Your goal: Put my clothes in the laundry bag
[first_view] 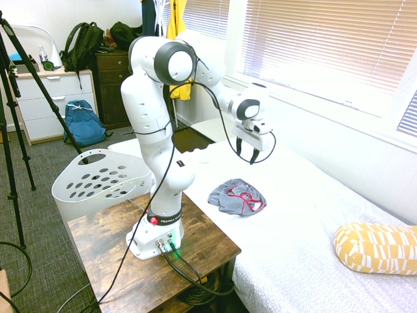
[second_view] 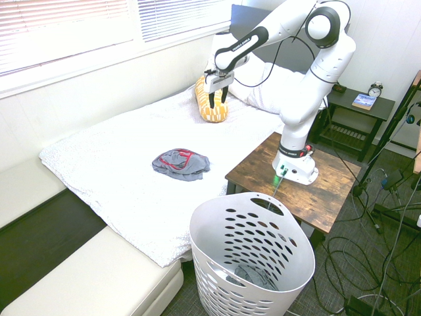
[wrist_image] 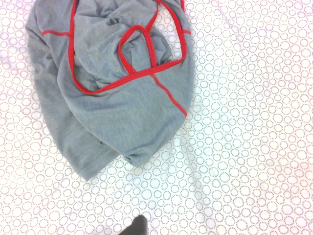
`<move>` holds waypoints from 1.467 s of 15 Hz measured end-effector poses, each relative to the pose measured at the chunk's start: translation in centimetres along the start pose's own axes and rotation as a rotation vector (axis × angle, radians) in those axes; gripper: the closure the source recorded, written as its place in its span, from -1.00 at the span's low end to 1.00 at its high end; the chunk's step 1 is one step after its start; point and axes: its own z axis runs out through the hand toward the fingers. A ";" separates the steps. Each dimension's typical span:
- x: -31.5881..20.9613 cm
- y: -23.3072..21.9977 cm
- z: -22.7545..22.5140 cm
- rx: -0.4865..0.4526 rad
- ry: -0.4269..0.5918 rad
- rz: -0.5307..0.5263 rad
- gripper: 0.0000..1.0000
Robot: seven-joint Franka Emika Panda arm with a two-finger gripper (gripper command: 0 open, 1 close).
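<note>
Wrist view shows the clothes (wrist_image: 115,88) crumpled on the dotted white bed (wrist_image: 244,147); from outside, they lie mid-mattress, well apart from its edges, bare sheet all around; my end effector (second_view: 216,101) hangs above the bed with fingers spread, holding nothing; the laundry bag (second_view: 253,260) stands on the floor beside the counter (second_view: 309,191), something grey inside it.
</note>
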 end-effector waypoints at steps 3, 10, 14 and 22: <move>0.4 -0.1 0.1 -0.004 0.023 -0.006 -1.00; 1.2 -12.7 5.3 -0.007 0.125 -0.114 -1.00; 1.9 -18.1 15.3 -0.004 0.090 -0.149 -1.00; 2.2 -18.4 33.5 -0.061 -0.036 -0.099 -1.00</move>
